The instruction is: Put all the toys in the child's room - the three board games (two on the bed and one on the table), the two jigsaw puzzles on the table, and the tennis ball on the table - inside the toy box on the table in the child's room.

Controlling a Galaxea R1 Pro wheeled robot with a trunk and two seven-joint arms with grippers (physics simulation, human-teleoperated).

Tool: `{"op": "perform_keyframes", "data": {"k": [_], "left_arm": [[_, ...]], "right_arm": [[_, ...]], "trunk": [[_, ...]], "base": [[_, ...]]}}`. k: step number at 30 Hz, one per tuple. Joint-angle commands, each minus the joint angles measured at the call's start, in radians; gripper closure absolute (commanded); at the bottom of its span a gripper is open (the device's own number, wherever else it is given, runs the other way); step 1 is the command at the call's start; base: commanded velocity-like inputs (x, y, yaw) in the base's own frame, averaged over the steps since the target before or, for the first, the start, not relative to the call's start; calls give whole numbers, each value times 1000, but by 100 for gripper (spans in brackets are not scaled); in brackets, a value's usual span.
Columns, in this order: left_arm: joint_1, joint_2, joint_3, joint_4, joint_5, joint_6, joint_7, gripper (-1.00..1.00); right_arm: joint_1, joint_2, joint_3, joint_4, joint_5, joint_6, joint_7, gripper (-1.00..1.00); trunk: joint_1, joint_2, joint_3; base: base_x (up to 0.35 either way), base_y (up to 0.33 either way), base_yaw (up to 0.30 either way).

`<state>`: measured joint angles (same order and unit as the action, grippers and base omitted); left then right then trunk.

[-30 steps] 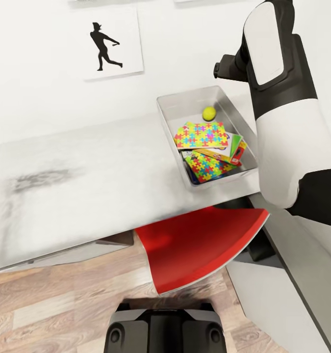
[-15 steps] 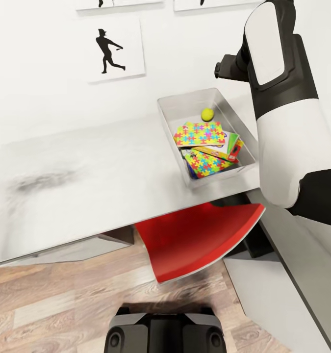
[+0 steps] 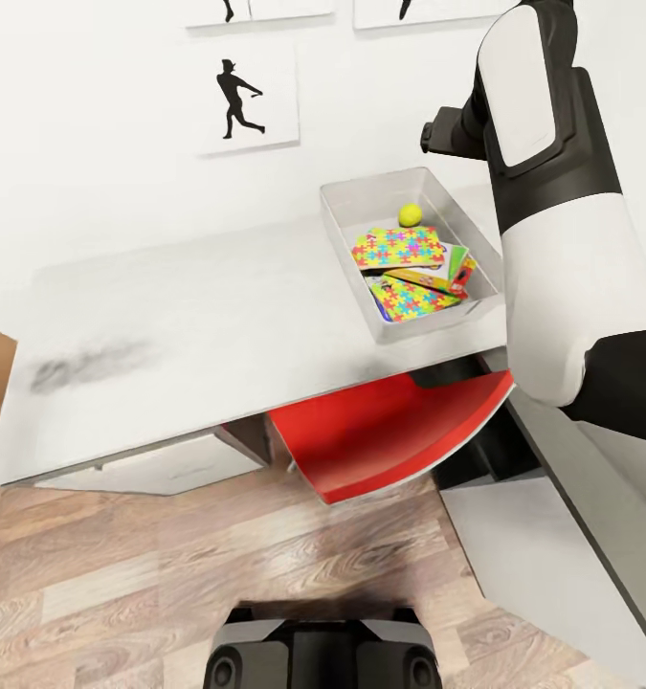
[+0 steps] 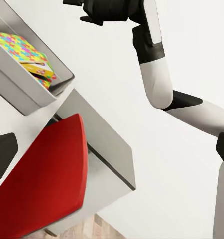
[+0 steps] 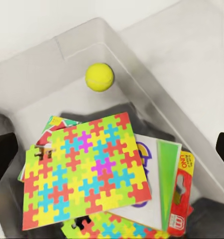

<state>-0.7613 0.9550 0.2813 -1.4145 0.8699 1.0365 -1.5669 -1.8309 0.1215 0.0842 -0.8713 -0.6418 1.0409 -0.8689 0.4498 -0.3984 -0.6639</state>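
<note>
The light grey toy box (image 3: 346,251) stands at the right end of the white table (image 3: 189,316). Inside lie the tennis ball (image 3: 411,214) near the far wall, one jigsaw puzzle (image 3: 399,246) on top and another jigsaw puzzle (image 3: 413,297) nearer me. Board games (image 3: 458,269) stick out from under them, partly hidden. In the right wrist view my right gripper (image 5: 112,147) hangs open above the box, over the top puzzle (image 5: 87,169), the ball (image 5: 99,76) and a green-edged game (image 5: 167,174). My left gripper (image 4: 112,152) is open and holds nothing.
A red chair (image 3: 389,431) is tucked under the table below the box. A lower grey-topped unit (image 3: 562,517) adjoins on the right. My raised right arm (image 3: 543,211) covers the box's right side. Baseball-player pictures (image 3: 241,96) hang on the wall. Wood-plank floor (image 3: 169,593) lies before me.
The whole view has shifted: the table and box look smaller and farther, with more floor showing, so the camera has drawn back. The toys in the box have not moved.
</note>
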Motion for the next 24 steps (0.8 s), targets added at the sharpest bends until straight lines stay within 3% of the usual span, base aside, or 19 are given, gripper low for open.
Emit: {"op": "perform_keyframes", "data": {"k": [1, 14, 24], "left_arm": [[0, 1, -1, 0, 0, 11, -4, -100], [0, 1, -1, 0, 0, 11, -4, -100], [-1, -1, -1, 0, 0, 11, -4, -100]], "right_arm": [[-1, 0, 2, 0, -10, 2, -13, -100], [-1, 0, 3, 0, -9, 2, -21, -100], [-1, -2, 2, 0, -9, 2, -32, -100]], "trunk": [[0, -2, 0], [0, -2, 21], [0, -2, 36]], "base": [[-211, 101, 0], [-206, 102, 0], [-47, 23, -19]]}}
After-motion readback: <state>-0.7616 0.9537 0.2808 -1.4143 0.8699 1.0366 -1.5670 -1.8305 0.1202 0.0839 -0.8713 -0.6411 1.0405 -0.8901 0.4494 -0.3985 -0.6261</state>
